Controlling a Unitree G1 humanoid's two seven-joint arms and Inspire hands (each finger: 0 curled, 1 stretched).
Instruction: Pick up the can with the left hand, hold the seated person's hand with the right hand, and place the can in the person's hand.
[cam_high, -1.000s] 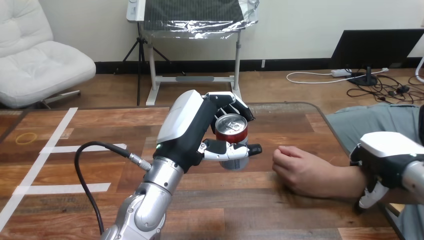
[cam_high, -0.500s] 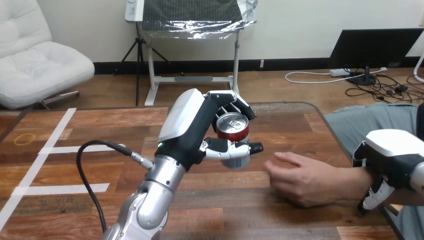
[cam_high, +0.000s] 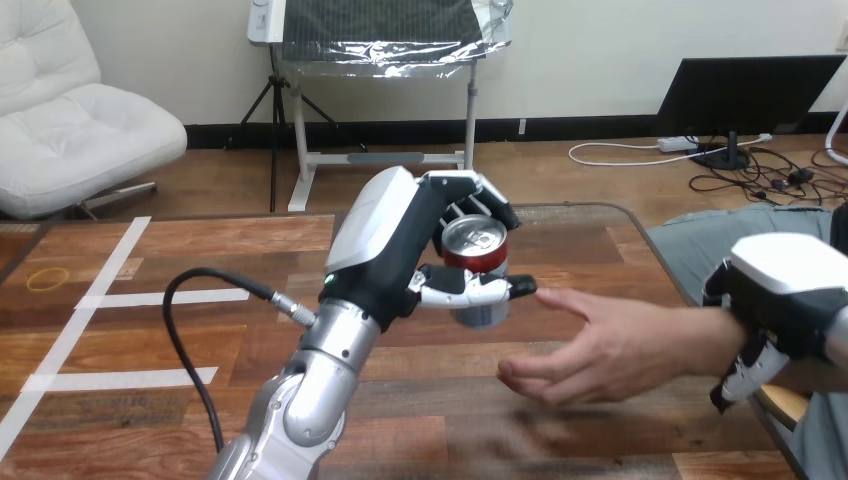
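A red and silver can hangs upright above the middle of the table, and my left hand is shut on it, fingers behind and thumb across its front. Just right of the can, the person's hand is lifted off the table, with the fingers stretched toward the can's base and the thumb above them. The fingertips end close beside the can; I cannot tell whether they touch it. My right hand sits over the person's wrist at the right edge, its fingers curled down round it.
White tape strips mark the table's left part, and a small yellow ring lies near its far left edge. A black cable loops from my left forearm over the table.
The person's hand has risen off the table and stretched out from a loose fist toward the can. My left hand has carried the can slightly right. My right hand stays on the wrist.
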